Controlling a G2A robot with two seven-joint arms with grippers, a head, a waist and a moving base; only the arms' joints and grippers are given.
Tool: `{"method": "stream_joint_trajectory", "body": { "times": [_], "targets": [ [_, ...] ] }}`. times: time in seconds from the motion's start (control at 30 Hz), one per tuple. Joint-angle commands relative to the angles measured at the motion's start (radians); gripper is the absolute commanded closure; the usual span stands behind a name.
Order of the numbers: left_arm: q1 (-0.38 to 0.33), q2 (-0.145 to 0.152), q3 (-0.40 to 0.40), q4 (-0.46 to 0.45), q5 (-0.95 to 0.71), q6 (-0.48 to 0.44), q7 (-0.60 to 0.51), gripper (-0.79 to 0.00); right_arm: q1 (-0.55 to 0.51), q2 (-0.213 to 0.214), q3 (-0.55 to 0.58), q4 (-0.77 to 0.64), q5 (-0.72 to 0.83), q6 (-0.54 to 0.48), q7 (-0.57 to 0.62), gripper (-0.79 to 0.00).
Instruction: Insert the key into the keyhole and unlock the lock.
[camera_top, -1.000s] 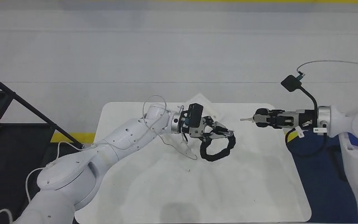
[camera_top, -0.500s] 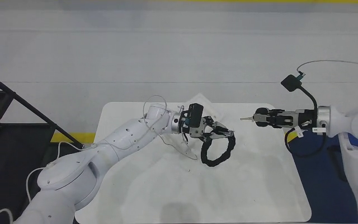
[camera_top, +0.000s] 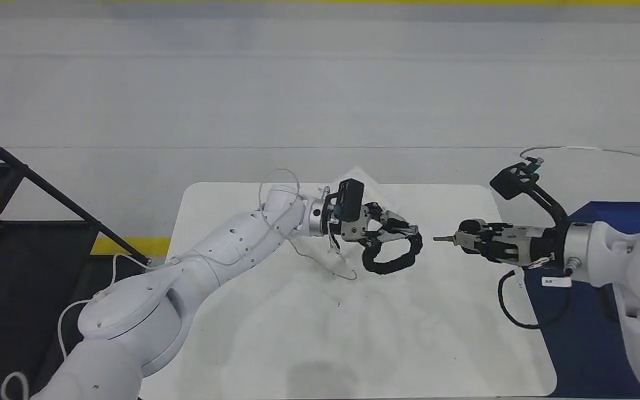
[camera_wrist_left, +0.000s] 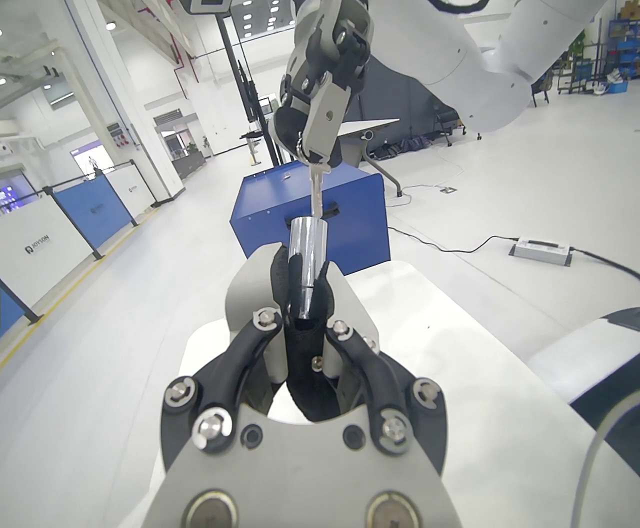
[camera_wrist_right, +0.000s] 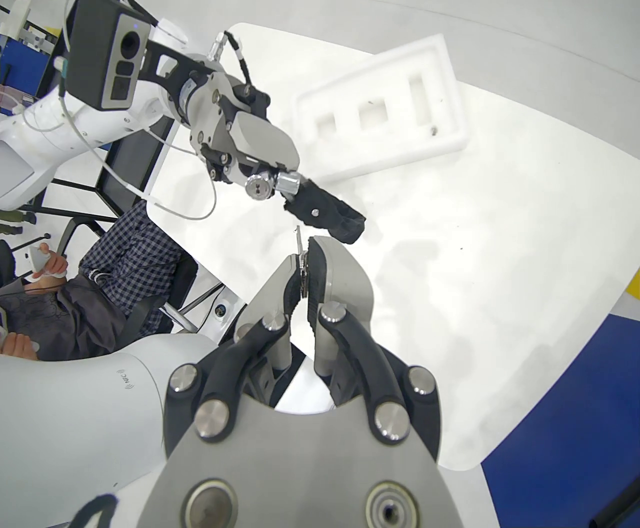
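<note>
Currently, the count is one lock (camera_top: 392, 256), one key (camera_top: 443, 239), two grippers, one white foam tray (camera_wrist_right: 380, 117) with three recesses, and one white table (camera_top: 300, 330).

**Lock.** The left gripper (camera_wrist_left: 305, 280) has its fingers closed narrowly on the lock's black sleeve, just behind the chrome cylinder (camera_wrist_left: 308, 239).
- The cylinder's long axis runs in line with the left fingers.
- The cylinder projects past the fingertips.
- Its round end face points toward the right gripper (camera_wrist_right: 302, 260).
- The body is a bright, polished cylinder joined to a black, matte sleeve that carries a small rivet.
- In the top view, a black ribbed cable curves out beside the left fingers in a loop.
- The lock is held above the table, off its surface.

**Key.** The right gripper's fingers are pinched shut on the head of the key.
- The key is small and silver, with a thin, narrow blade.
- The blade extends straight out beyond the right fingertips, along the finger line.
- The blade tip points at the cylinder's end face.
- In the top view, a small gap separates the blade tip from the cylinder, and the blade is not inserted.
- In the left wrist view, blade and cylinder appear lined up end to end.

**Tray.** The foam tray lies on the table behind the left gripper, apart from both sets of fingers.
</note>
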Motion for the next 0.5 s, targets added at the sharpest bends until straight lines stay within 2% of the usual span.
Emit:
{"method": "stream_joint_trajectory", "body": {
  "times": [0.0,0.27,0.47],
  "targets": [
    [-0.002,-0.013,0.012,0.024,0.016,0.043,0.043,0.000,-0.015,0.003,0.007,-0.022,0.001,0.003,-0.006,0.000],
    [-0.030,-0.062,0.088,0.117,0.044,0.171,0.172,0.000,-0.055,0.010,0.018,-0.074,-0.013,0.013,-0.054,0.000],
    [-0.014,-0.096,0.088,0.182,0.061,0.205,0.205,0.000,-0.073,0.014,0.021,-0.081,-0.009,0.010,-0.103,0.000]
  ]
}}
